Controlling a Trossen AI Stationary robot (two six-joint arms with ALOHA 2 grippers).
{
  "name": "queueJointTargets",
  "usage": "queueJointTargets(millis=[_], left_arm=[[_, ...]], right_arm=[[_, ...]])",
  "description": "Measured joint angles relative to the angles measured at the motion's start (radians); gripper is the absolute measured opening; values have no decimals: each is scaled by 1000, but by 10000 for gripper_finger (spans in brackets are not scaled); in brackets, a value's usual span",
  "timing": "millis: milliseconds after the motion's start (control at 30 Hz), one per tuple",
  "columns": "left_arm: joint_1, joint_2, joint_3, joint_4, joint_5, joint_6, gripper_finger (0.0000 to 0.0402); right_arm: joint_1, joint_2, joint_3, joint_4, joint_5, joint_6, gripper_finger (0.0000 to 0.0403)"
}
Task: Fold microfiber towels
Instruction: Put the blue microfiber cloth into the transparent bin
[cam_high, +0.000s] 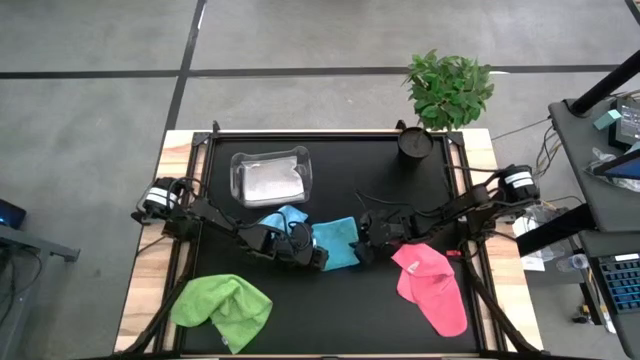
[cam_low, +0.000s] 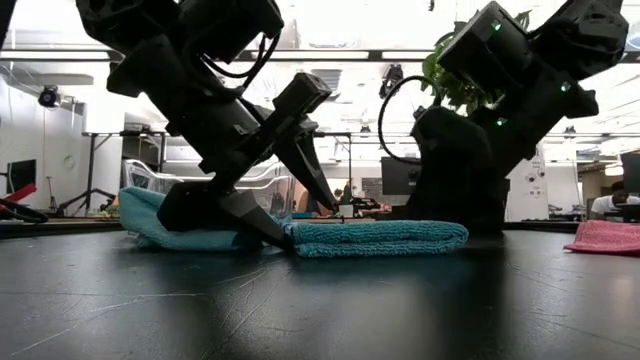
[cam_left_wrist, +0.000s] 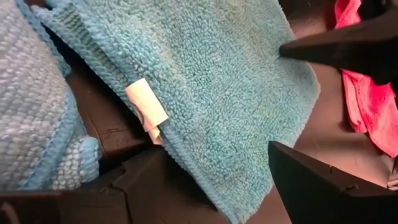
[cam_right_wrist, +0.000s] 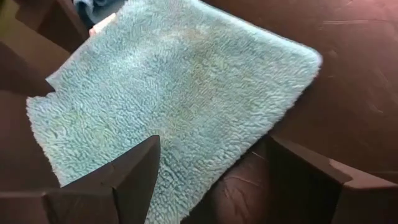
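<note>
One flat, folded blue towel (cam_high: 335, 243), fluffy

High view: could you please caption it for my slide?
Both open grippers, left and right, flank a flat blue towel mid-table.

light: even overhead in high view | low view: backlit, arms silhouetted; ceiling glare | wrist views: soft

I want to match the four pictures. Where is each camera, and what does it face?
High: overhead, facing down on the black table; both arms.
Low: table level, facing across; both arms over the folded teal towel.
Left wrist: above that towel; left pincer open.
Right wrist: above it; right pincer open.
All four share this towel; high and low also share the pink towel.
</note>
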Motion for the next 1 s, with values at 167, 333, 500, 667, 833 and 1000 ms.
queueJointTargets(millis=[167,333,500,667,833,1000], left_arm=[[4,0,-1,-2,-20,0,257],[7,8,-1,4,-25,7,257],[9,22,-1,21,-40,8,257],[11,25,-1,29,-58,8,245],[12,26,-2,22,-68,11,202],[13,27,-3,17,-79,25,152]], right_arm=[[0,74,1,151,-33,-3,281],[-2,109,1,236,-64,-8,278],[-2,108,1,237,-72,-9,269],[-2,108,0,247,-77,-16,257],[-2,109,-1,265,-81,-16,254],[-2,110,-2,292,-82,-13,243]])
